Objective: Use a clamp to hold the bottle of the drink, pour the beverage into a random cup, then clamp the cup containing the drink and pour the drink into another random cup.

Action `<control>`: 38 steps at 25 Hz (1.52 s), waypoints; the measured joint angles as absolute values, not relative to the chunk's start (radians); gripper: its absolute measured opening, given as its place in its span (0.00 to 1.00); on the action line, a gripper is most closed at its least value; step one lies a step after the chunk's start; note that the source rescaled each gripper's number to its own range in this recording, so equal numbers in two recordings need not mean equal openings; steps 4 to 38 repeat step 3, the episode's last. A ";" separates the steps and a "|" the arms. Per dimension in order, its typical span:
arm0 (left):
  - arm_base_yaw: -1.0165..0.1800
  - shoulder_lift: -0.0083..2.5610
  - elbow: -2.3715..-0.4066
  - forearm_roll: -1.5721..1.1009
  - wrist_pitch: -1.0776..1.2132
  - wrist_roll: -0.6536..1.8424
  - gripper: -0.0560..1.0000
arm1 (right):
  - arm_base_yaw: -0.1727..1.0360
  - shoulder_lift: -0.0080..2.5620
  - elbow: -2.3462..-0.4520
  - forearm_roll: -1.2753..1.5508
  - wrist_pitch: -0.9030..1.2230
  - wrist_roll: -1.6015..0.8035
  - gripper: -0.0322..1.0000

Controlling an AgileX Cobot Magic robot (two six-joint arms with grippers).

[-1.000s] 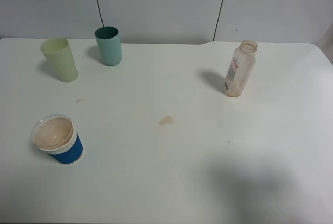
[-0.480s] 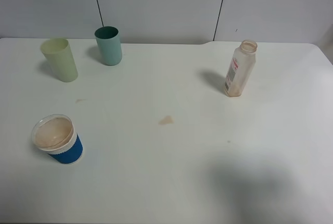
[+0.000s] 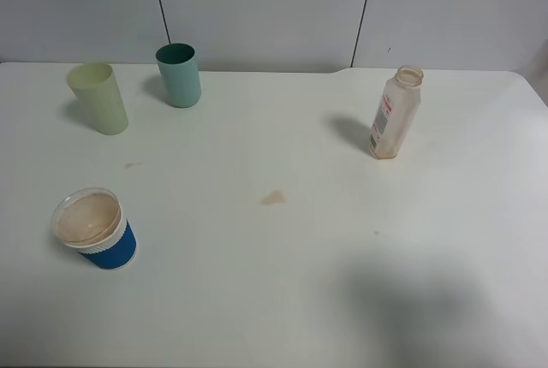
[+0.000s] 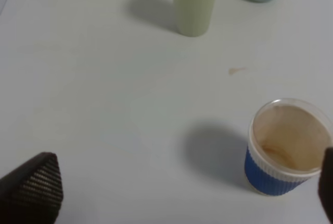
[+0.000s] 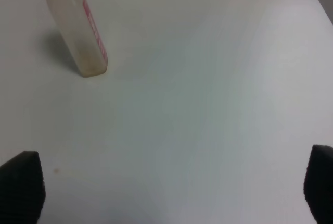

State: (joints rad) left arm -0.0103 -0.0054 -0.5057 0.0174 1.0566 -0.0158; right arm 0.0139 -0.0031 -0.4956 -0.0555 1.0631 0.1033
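The bottle stands upright and uncapped at the back right of the table, with a brownish tint near its base; the right wrist view also shows the bottle. The pale yellow-green cup and the teal cup stand upright at the back left. No arm shows in the exterior high view. My left gripper is open above the table, with the pale yellow-green cup ahead of it. My right gripper is open with nothing between its fingers, well short of the bottle. Whether either tumbler holds beverage is hidden.
A squat white cup with a blue sleeve stands at the front left, brown residue inside; in the left wrist view this cup sits close to one fingertip. A small brown spill marks the white table near its middle.
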 joint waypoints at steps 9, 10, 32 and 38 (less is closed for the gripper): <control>-0.010 -0.005 -0.506 0.017 1.057 -0.016 1.00 | 0.014 -0.003 -0.496 -0.055 1.063 0.103 1.00; -0.010 -0.005 -0.506 0.017 1.057 -0.016 1.00 | 0.014 -0.003 -0.496 -0.055 1.063 0.103 1.00; -0.010 -0.005 -0.506 0.017 1.057 -0.016 1.00 | 0.014 -0.003 -0.496 -0.055 1.063 0.103 1.00; -0.010 -0.005 -0.506 0.017 1.057 -0.016 1.00 | 0.014 -0.003 -0.496 -0.055 1.063 0.103 1.00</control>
